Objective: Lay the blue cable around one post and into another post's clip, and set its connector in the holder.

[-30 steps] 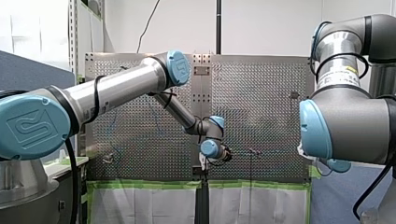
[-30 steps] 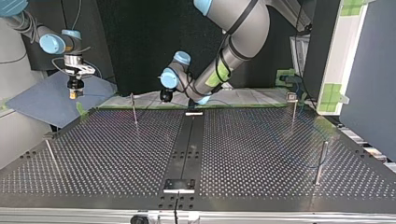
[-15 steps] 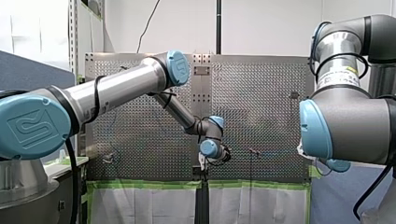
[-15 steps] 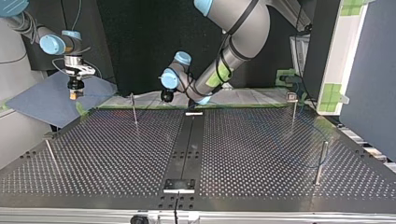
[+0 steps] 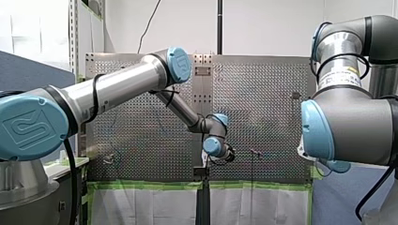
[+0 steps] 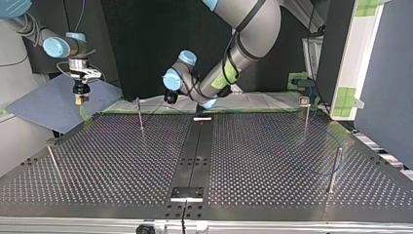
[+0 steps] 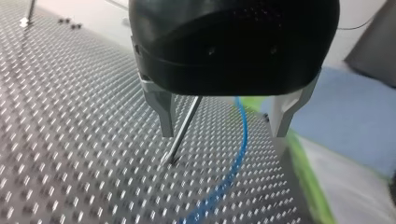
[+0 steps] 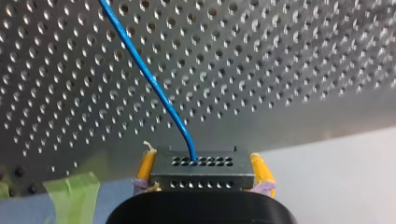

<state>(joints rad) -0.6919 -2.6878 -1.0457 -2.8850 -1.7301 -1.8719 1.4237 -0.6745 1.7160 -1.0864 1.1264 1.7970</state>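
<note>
In the left wrist view my left gripper (image 7: 224, 133) is open, its metal fingers (image 7: 163, 112) hanging just above the perforated table (image 7: 70, 116). The blue cable (image 7: 239, 149) runs loose between and below them, touching neither. A thin post (image 7: 183, 127) stands right beside one finger. In the right wrist view my right gripper (image 8: 201, 170) is shut on the black connector (image 8: 201, 167) with its yellow pads (image 8: 145, 165). The cable (image 8: 149, 79) leads from the connector out over the table. In the top view my right gripper (image 6: 79, 97) hangs off the table's far left corner, and my left gripper (image 6: 170, 97) is beside the far post (image 6: 140, 114).
More posts stand at the top view's right (image 6: 306, 114), (image 6: 334, 170) and at its left (image 6: 52, 161). A dark centre strip runs to a small holder plate (image 6: 186, 193) at the near edge. Green tape (image 6: 85, 113) lines the far edge; a blue mat (image 6: 44, 105) lies beyond it.
My left arm's wrist has shifted a little towards the top view's left and risen slightly near the far post. My right gripper with the connector has barely moved.
</note>
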